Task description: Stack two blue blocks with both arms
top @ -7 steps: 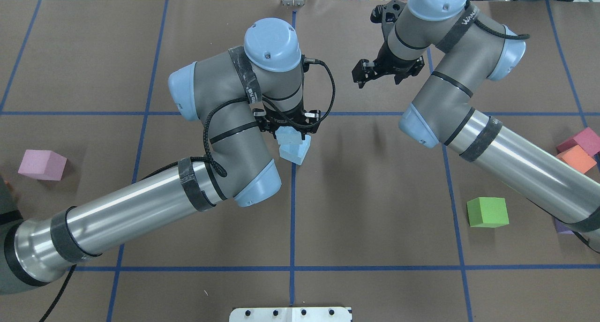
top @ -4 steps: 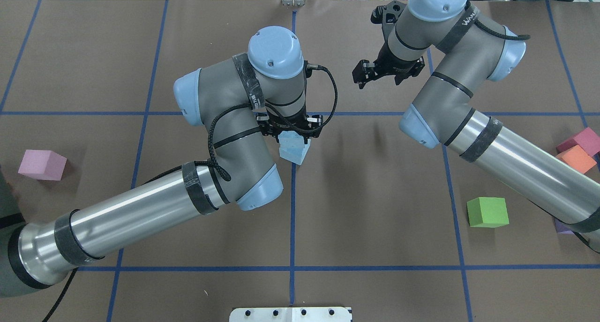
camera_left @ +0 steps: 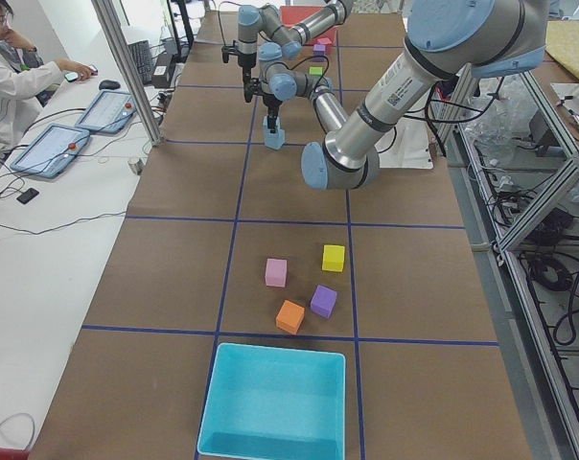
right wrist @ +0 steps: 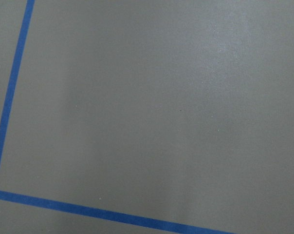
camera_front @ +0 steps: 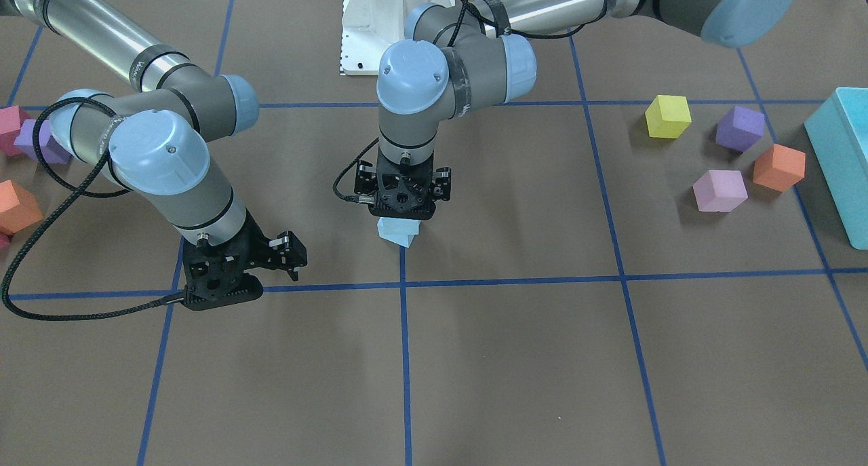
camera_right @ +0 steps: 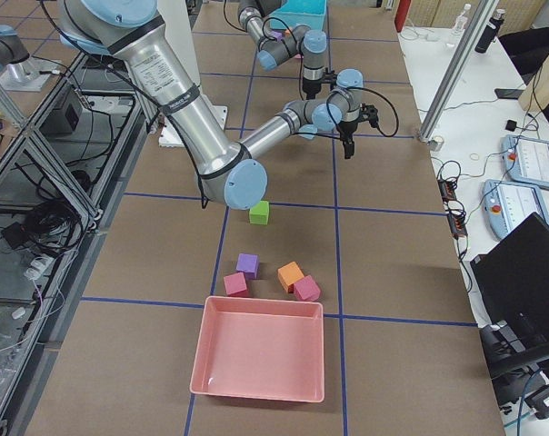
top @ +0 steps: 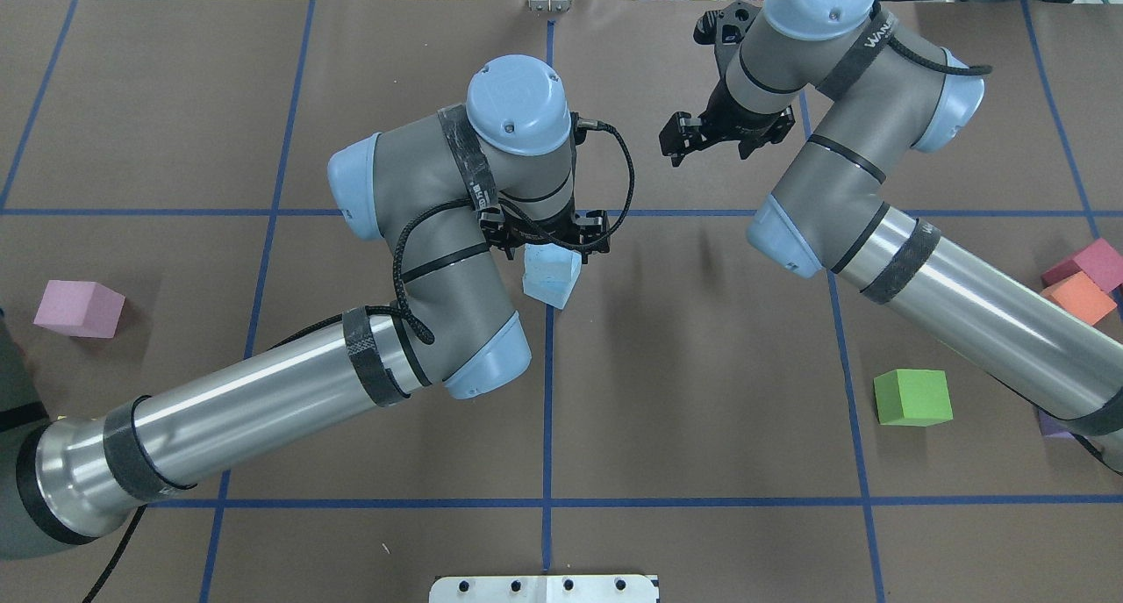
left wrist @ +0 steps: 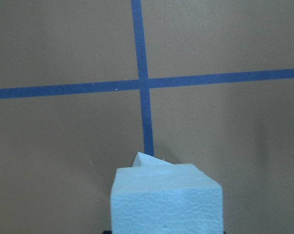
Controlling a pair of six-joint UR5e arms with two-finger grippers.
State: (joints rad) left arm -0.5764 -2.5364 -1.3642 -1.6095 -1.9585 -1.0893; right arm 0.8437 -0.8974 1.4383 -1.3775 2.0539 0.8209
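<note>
My left gripper (top: 548, 239) is opening to let go of a pale blue block (top: 547, 261) directly over the second blue block (top: 558, 296), near the table's middle on the blue centre line. In the left wrist view the upper block (left wrist: 166, 200) fills the bottom, and a corner of the lower block (left wrist: 141, 159) peeks out behind it. I cannot tell whether the two touch. In the front-facing view blue foam (camera_front: 398, 232) shows just under the left gripper (camera_front: 401, 205). My right gripper (top: 719, 138) hangs apart at the far right, empty, and looks open.
A pink cube (top: 79, 307) lies at the left. A green cube (top: 912, 397) and magenta (top: 1088, 263) and orange (top: 1079, 297) cubes lie at the right. Yellow (camera_front: 668, 115), purple (camera_front: 740, 128), orange (camera_front: 778, 167) and pink (camera_front: 720, 190) cubes lie beside a turquoise bin (camera_front: 841, 161).
My left gripper has opened wider over the lower blue block and has barely moved. The right arm has not moved.
</note>
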